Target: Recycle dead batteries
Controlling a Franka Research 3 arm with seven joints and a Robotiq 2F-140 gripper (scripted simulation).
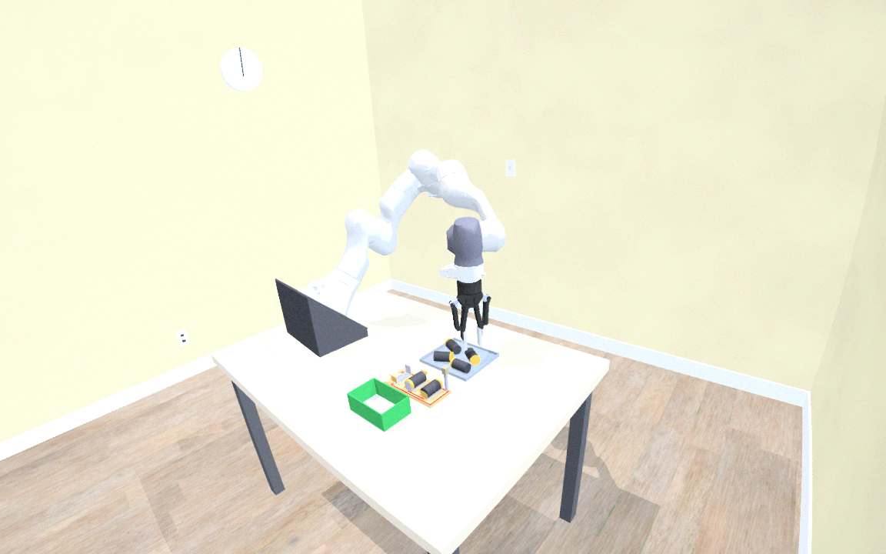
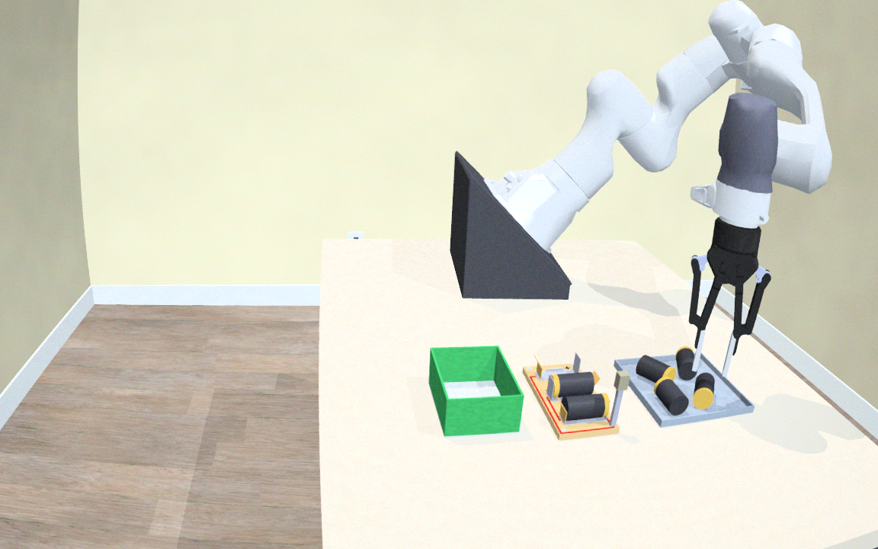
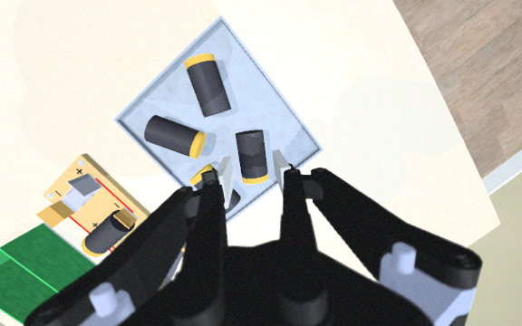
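Observation:
My gripper (image 1: pixel 472 346) (image 2: pixel 712 371) (image 3: pixel 253 165) is partly open and empty above the grey tray (image 2: pixel 708 416) (image 3: pixel 261 104). In the wrist view its fingertips appear on either side of one black battery (image 2: pixel 703 390) (image 3: pixel 251 154) with a yellow end. Three more batteries lie in the tray: one (image 2: pixel 686 363) (image 3: pixel 208 86), another (image 2: pixel 655 369) (image 3: pixel 172 136), and one (image 2: pixel 671 396) partly hidden by a finger in the wrist view. The wooden holder (image 2: pixel 588 433) carries two batteries (image 2: pixel 573 384) (image 2: pixel 585 406); its far slot is empty. The bulb (image 2: pixel 621 380) shows no clear glow. The green box (image 1: pixel 364 412) (image 2: pixel 483 415) stands upright and empty.
The holder stands between the box and the tray, with the bulb's post (image 2: pixel 616 407) rising on its tray side. The dark wedge-shaped arm base (image 1: pixel 318 323) (image 2: pixel 510 266) stands farther back on the table (image 1: pixel 487 427) (image 2: pixel 394 477). One table edge lies beyond the tray.

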